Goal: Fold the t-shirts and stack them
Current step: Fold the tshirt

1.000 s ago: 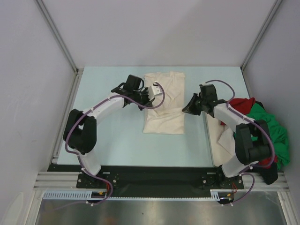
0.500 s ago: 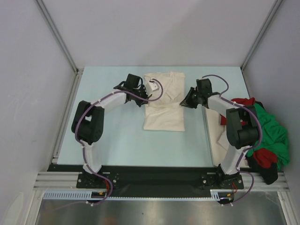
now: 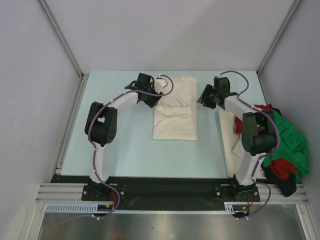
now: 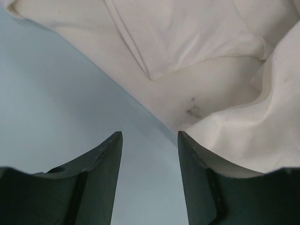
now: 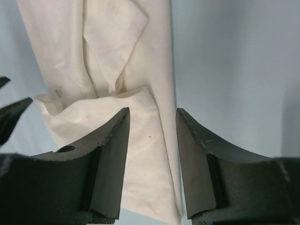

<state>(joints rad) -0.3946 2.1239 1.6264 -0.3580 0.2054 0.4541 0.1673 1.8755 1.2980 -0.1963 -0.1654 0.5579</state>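
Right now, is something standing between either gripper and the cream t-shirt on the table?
Nothing visible does. The left gripper is open beside the left edge of the cream t-shirt, with only bare table between them. The right gripper is open at the right edge, the cloth showing between its fingers.

The cream shirt (image 3: 174, 117) is soft, matt, creased cloth; the worktop (image 3: 125, 140) smooth and matt; the end effector fingers (image 4: 101, 178) dark, matt plastic.

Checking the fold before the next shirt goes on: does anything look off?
The cream shirt lies rumpled at its far end, and small dark marks show near its edge. The red shirt and green shirt lie heaped, unfolded, at right.
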